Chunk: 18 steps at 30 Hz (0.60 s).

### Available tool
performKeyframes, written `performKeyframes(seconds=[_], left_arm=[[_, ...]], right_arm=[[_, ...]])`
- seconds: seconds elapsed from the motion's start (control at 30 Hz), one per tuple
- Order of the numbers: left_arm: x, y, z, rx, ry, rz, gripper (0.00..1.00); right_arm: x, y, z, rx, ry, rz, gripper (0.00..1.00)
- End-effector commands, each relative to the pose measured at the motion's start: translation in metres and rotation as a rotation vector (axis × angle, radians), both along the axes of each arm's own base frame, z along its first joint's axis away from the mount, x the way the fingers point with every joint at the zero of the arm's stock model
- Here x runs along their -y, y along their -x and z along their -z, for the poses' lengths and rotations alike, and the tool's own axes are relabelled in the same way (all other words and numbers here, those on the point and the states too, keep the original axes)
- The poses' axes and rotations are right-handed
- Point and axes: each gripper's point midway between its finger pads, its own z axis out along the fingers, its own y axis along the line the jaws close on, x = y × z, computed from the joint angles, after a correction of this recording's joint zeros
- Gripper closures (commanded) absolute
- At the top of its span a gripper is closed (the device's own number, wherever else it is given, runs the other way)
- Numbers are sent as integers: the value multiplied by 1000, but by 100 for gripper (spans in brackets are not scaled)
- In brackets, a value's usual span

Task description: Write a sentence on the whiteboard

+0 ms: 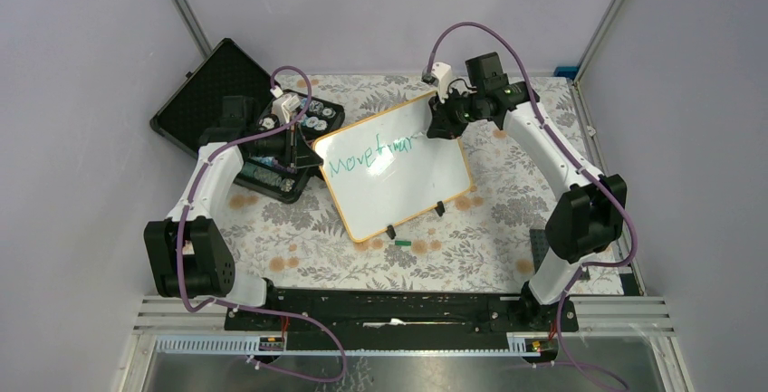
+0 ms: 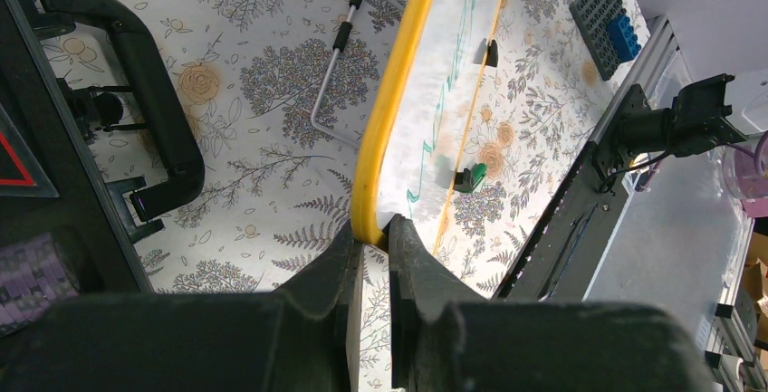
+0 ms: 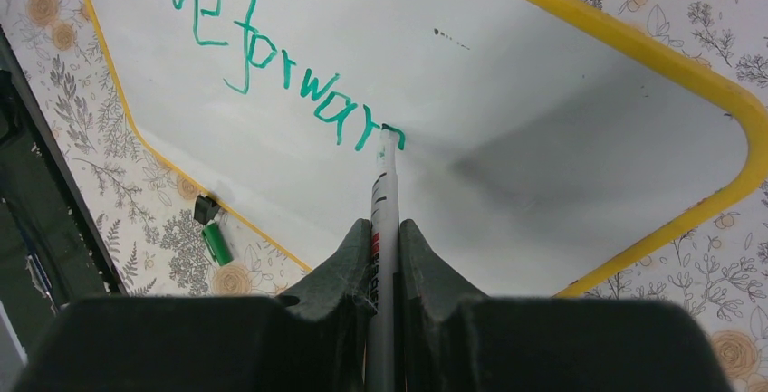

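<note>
The whiteboard [image 1: 398,179], white with an orange-yellow rim, lies tilted on the floral cloth. Green handwriting [image 1: 371,154] on it reads about "Move forwar"; it also shows in the right wrist view [image 3: 272,66]. My right gripper [image 3: 385,229] is shut on a grey marker [image 3: 384,193] whose tip touches the board at the end of the writing. In the top view it [image 1: 444,120] hovers over the board's far right corner. My left gripper [image 2: 371,234] is shut on the board's yellow rim [image 2: 389,120] at its left corner [image 1: 312,149].
An open black case [image 1: 244,120] with small parts lies at the back left. A green marker cap [image 1: 401,243] lies before the board, beside a black clip foot [image 1: 391,231]. A metal rod with a black handle [image 2: 333,66] lies on the cloth. A blue-grey block [image 2: 605,12] sits far right.
</note>
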Motion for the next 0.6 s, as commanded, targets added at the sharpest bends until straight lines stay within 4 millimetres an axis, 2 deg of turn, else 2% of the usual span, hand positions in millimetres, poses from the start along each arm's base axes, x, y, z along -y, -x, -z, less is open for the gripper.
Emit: performKeyframes(seconds=[0.0,0.3,0.57], left_arm=[[-2,-11,16,79,-105,36,100],[-2,-10,15,79,-105,34,100],[-2,-10,15,79,-105,33,100]], right_arm=[[0,1,6,8,20,-1,100],[8,7,15,4,49,6,100],[18,3,11,30,59,32,100]])
